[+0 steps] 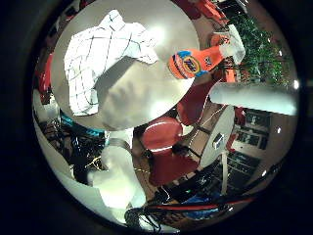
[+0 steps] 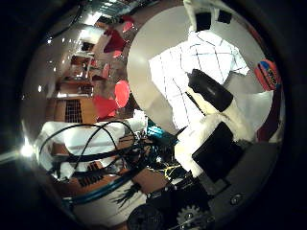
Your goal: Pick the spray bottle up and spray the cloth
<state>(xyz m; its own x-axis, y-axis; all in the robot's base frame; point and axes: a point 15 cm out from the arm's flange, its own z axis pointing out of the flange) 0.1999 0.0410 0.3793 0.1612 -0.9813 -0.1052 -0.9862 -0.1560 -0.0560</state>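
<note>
A white cloth with thin dark checks (image 1: 103,54) lies crumpled on a round white table (image 1: 147,93). An orange spray bottle (image 1: 191,64) with a white trigger head stands upright at the table's edge, beside the cloth. In the thumb side view the cloth (image 2: 197,62) and the bottle (image 2: 268,74) show past my fingers. My right hand (image 2: 216,134) hangs above the table, away from the bottle and the cloth. Its white and black fingers (image 1: 254,95) are relaxed and hold nothing.
Red chairs (image 1: 161,132) stand on the floor close to the table's edge. More red chairs (image 2: 123,93) stand further off in the room. A green plant (image 1: 256,39) is beyond the bottle.
</note>
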